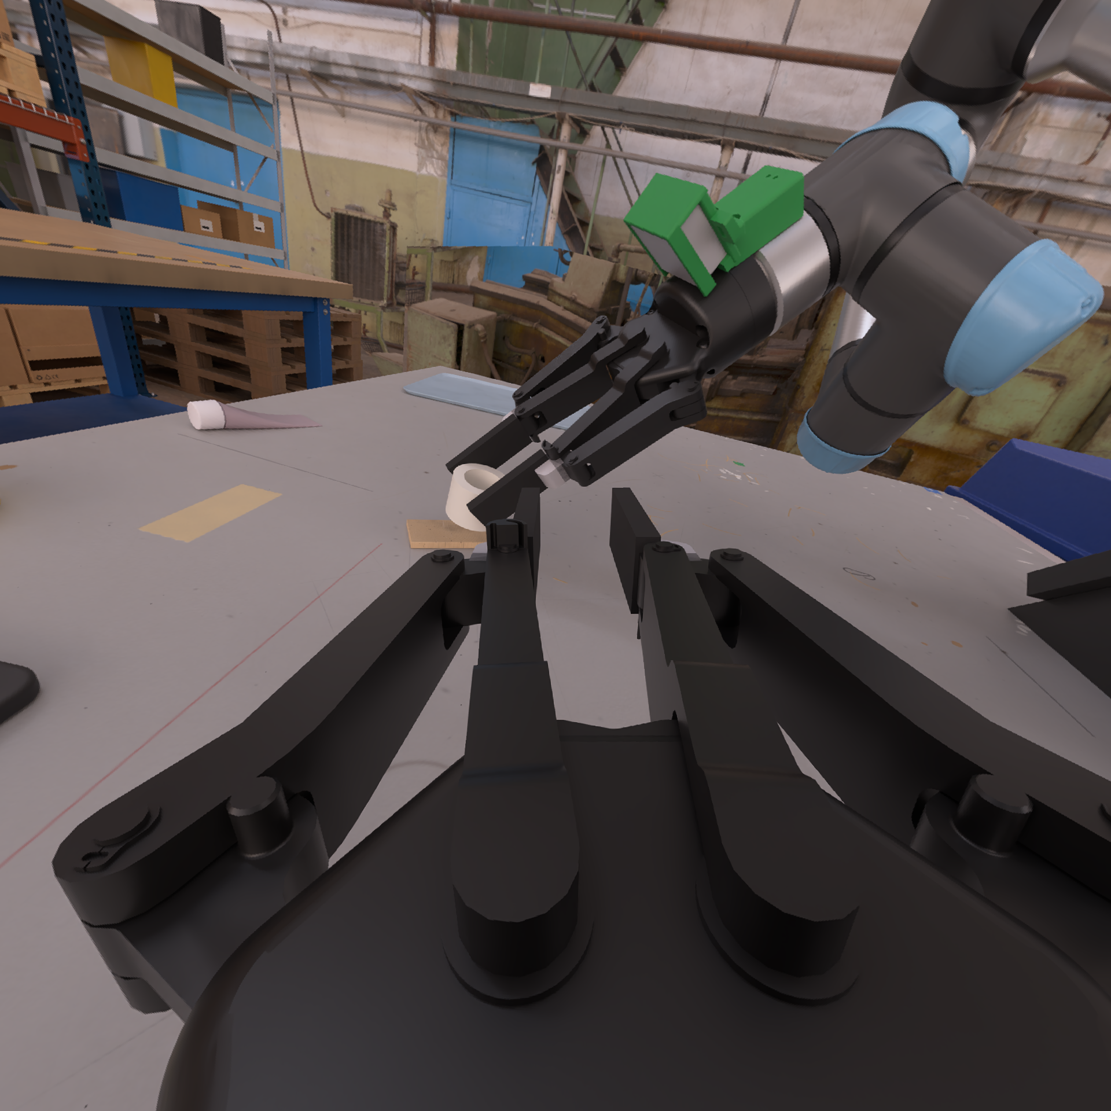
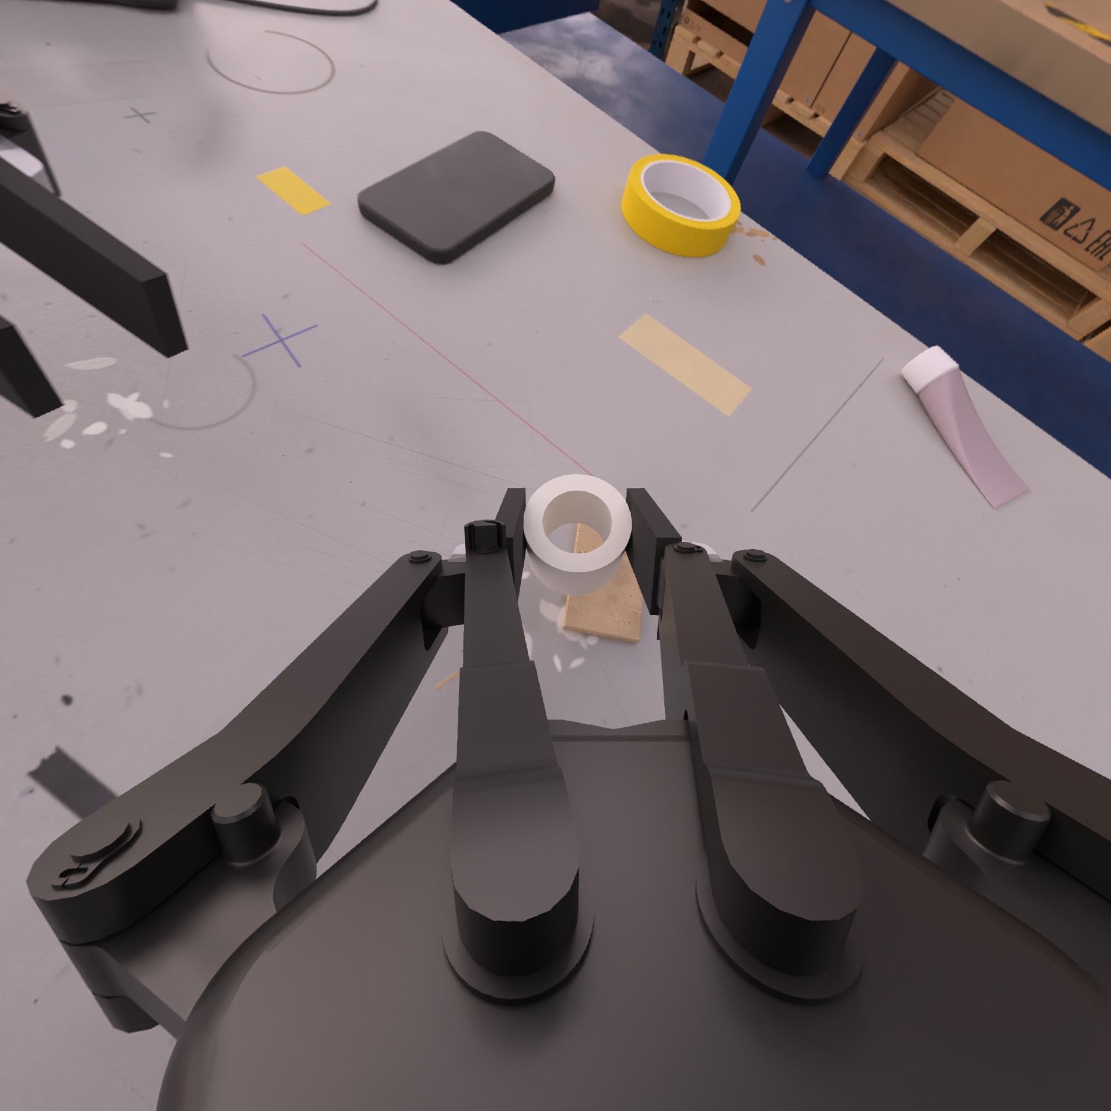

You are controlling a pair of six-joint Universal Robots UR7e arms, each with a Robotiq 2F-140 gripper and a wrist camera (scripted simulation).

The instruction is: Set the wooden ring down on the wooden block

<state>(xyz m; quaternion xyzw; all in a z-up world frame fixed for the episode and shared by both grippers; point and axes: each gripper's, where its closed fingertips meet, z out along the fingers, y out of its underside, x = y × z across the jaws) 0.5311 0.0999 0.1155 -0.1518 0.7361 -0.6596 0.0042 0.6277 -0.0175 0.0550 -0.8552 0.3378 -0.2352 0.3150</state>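
A white ring (image 2: 577, 574) sits between the fingers of my right gripper (image 2: 577, 523), which is shut on its sides. The ring is tilted, its hole facing the camera. Below it a thin flat wooden block (image 2: 607, 607) lies on the grey table. In the left wrist view the ring (image 1: 466, 502) hangs at the block's (image 1: 436, 534) right end, held by the right gripper (image 1: 475, 490); I cannot tell if they touch. My left gripper (image 1: 574, 529) is open and empty, well short of the block. It also shows at the left in the right wrist view (image 2: 108, 367).
A yellow tape roll (image 2: 679, 240), a dark grey pad (image 2: 457, 195) and a pink tube (image 2: 962, 433) lie beyond the ring near the table's edge. A light blue tray (image 1: 463, 391) and a blue bin (image 1: 1034, 493) sit by the right arm.
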